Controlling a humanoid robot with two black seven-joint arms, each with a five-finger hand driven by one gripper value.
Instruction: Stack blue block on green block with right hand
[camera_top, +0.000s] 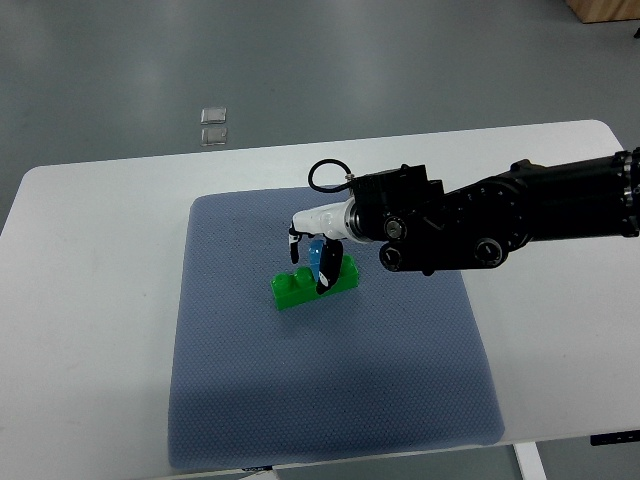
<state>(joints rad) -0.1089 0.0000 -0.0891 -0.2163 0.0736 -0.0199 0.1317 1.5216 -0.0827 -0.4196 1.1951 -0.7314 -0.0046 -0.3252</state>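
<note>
A: How many blocks are out there?

B: Two. One green block (316, 282), lying on the blue-grey mat (330, 400), and one blue block (318, 256), between the open fingers.

A: Which hand has it?

B: Neither; the right hand (313, 245) has let go of it. Its black arm (520, 210) comes in from the right edge and reaches over the mat. The white and black fingers are open around the blue block, pointing down at the green block's upper face.

A: Is the blue one already resting on the green?

B: They overlap in the top view, and the lowest fingertip lies across the green block's middle. I cannot tell whether the two blocks touch.

A: How is the green one lying?

B: On a slant, its left end nearer the robot, its right end farther off. Studs show along the top.

A: Anything else to count?

B: One mat on one white surface (90, 300). Beyond the surface's far edge, two small clear squares (213, 126) lie on the grey floor (400, 60), one just behind the other.
</note>
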